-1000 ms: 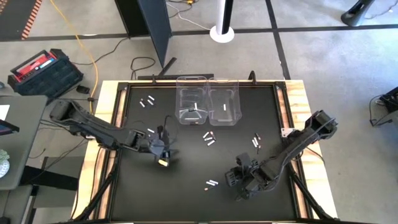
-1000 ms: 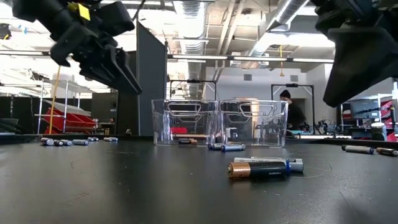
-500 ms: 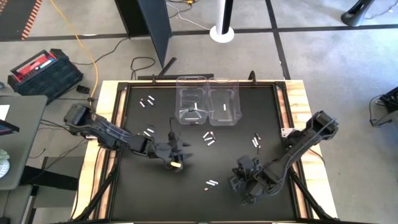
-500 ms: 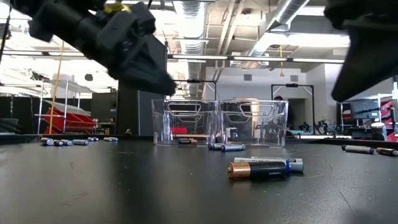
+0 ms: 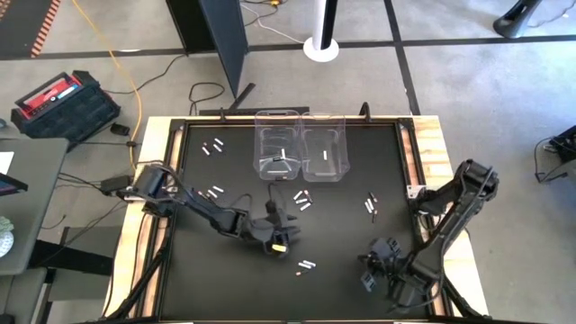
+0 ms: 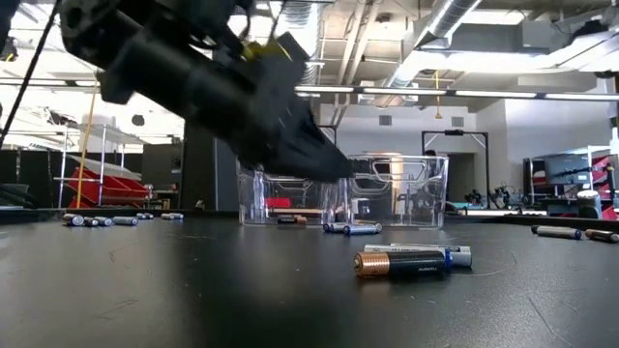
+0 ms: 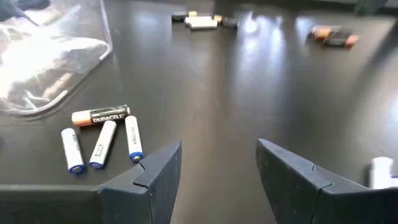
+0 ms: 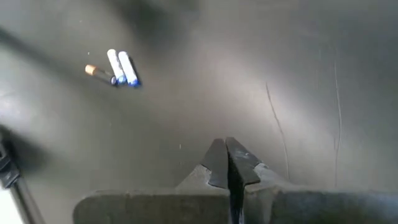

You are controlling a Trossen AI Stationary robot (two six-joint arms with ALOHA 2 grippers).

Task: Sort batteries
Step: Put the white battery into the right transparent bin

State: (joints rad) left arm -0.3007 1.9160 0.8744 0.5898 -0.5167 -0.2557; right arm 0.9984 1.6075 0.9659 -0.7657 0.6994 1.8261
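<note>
Looked out over a concrete workshop floor with cables, a red toolbox and a dark partition panel behind a black tabletop [image 5: 207, 288] edged in pale wood. Took the two clear bins [image 5: 300, 144] as landmark: stood side by side at the far middle edge of the tabletop, each with a pale battery lying inside.

Saw the left arm stretched from the left edge toward the middle, its left pincer [image 5: 278, 236] hovering in front of the bins, toward the near side. Found its fingers [image 7: 155, 177] spread well apart in the left wrist view, with nothing between them, only bare tabletop showing through the gap. Loomed large and dark in front of the bins in the low view [image 6: 280, 126].

Saw the right arm folded back at the near right corner, its right pincer [image 5: 373, 274] far from the bins, closed tight with the fingertips pressed together [image 8: 226, 163] and holding nothing.

Counted batteries scattered in small groups: a cluster [image 5: 302, 200] just in front of the bins, shown in the left wrist view as three white cells with blue ends beside one dark copper-topped cell [image 7: 101, 116]; a few [image 5: 213, 147] to the left of the bins; some [image 5: 370, 204] to the right and nearer; a group of three well in front of the bins, between the two pincers, seen up close in the low view [image 6: 411, 261].
</note>
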